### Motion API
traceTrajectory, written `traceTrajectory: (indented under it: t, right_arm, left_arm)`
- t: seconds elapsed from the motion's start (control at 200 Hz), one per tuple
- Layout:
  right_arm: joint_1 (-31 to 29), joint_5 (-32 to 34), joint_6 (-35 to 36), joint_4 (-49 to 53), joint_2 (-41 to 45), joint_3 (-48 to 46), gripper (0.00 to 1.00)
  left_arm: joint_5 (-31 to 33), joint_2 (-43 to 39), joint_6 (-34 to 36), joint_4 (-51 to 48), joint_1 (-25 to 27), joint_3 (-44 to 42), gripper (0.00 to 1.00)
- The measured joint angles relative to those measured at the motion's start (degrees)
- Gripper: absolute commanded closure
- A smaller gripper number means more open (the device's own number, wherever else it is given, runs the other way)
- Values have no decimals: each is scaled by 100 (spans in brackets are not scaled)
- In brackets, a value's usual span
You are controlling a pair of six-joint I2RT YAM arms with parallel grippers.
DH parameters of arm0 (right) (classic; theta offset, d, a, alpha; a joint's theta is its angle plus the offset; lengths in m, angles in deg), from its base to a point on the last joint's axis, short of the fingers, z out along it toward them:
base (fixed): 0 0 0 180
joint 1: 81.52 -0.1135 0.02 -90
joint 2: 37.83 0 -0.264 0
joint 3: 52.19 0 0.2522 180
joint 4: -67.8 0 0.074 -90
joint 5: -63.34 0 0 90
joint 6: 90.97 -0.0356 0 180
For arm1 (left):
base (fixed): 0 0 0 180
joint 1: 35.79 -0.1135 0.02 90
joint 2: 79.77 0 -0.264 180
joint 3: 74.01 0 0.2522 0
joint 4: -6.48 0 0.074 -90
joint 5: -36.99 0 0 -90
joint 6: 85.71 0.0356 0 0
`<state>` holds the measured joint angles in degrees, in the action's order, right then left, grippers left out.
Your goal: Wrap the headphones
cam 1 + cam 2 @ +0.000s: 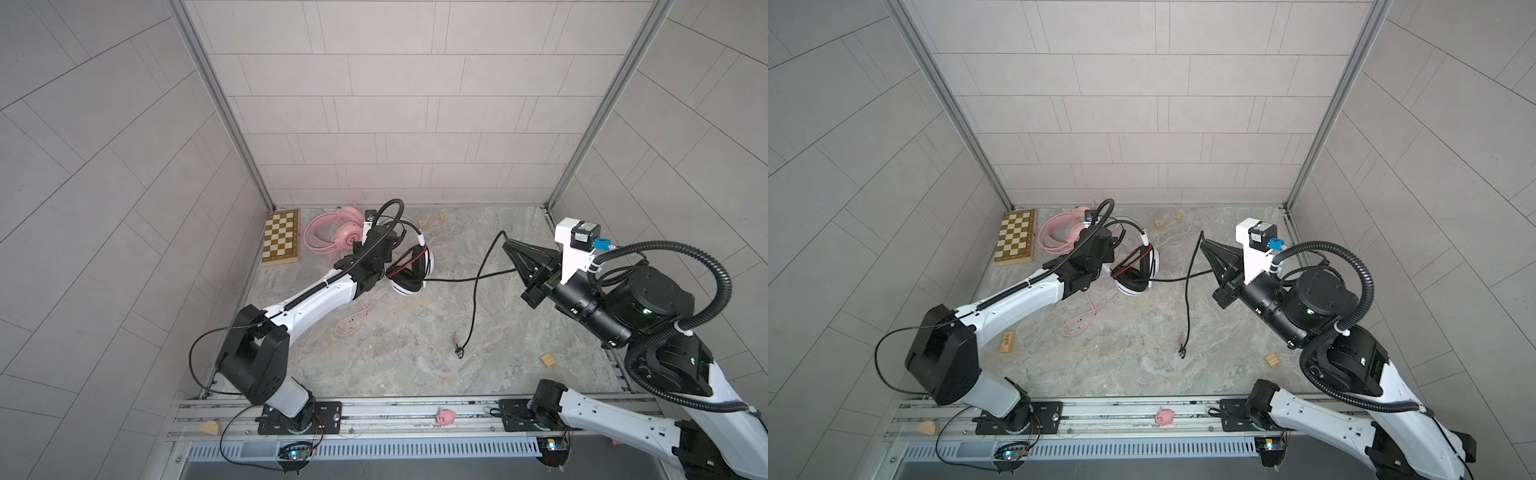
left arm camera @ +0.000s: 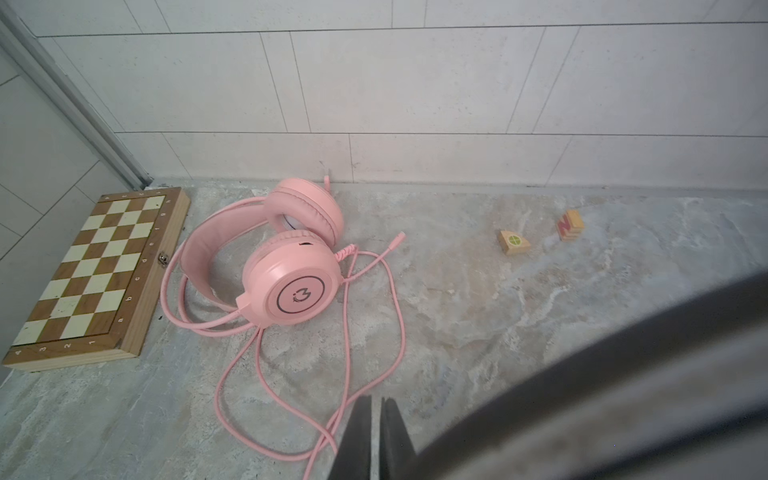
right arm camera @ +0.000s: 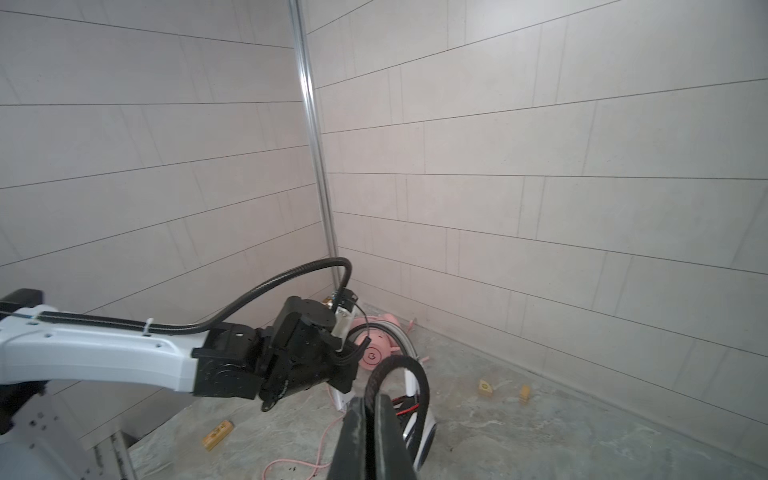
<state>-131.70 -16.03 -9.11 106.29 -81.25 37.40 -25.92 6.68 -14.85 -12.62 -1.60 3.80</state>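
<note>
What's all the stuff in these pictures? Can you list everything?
table: one, grey marbled.
chessboard: one, brown and cream, folded shut, far left corner.
pink headphones: one pair, pink cable loose, beside the chessboard.
white headphones: one pair, black pads, mid-table.
black cable: one, runs from the white headphones, plug end on the table.
wooden blocks: four, tan; two by the back wall, one on each side nearer the front.
toy pig: one, pink, front rail.
wedge: one, tan, front rail, left end.
left gripper: shut, by the white headphones; grip unclear.
right gripper: shut on the black cable.
</note>
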Motion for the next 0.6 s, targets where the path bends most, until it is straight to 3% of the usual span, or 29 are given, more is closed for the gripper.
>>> traceTrajectory:
  t: [0.29,0.6]
  right_arm:
    - [680,981,728,-7,-697,282,100]
    - [2496,-35,389,-17,-1523,601,100]
  left_arm:
    - [-1401,-1300,251,-636,9,-748,100]
    - [-2476,-1628,332,-1279,11,-890,100]
